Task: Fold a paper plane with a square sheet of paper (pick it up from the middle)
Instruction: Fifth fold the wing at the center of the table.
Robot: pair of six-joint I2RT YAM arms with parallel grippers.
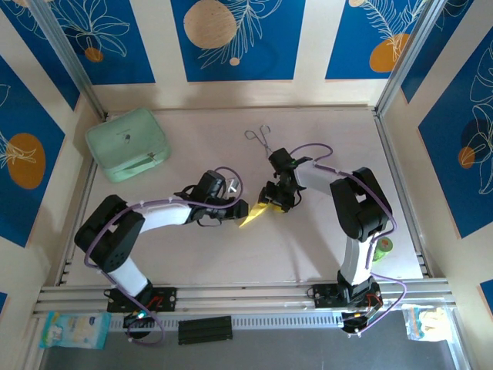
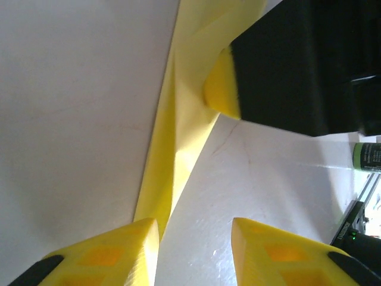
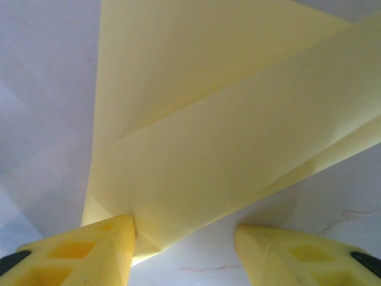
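Note:
The yellow sheet of paper [image 1: 253, 216] lies on the table, folded into a narrow creased wedge, between the two grippers. My left gripper [image 1: 237, 210] sits at its left end. In the left wrist view this gripper [image 2: 195, 229] is open, bare table shows between its fingers, and the paper's folded edge [image 2: 172, 119] runs up past the left finger. My right gripper [image 1: 275, 199] is at the paper's right end, one fingertip [image 2: 221, 89] resting on it. In the right wrist view this gripper [image 3: 184, 229] is open, with a corner of the paper [image 3: 226, 119] against its left finger.
A mint-green rounded case [image 1: 127, 144] sits at the back left. Thin metal tongs [image 1: 260, 137] lie at the back middle. A green-capped item [image 1: 383, 245] stands by the right arm's base. Aluminium rails [image 1: 231, 293] border the table.

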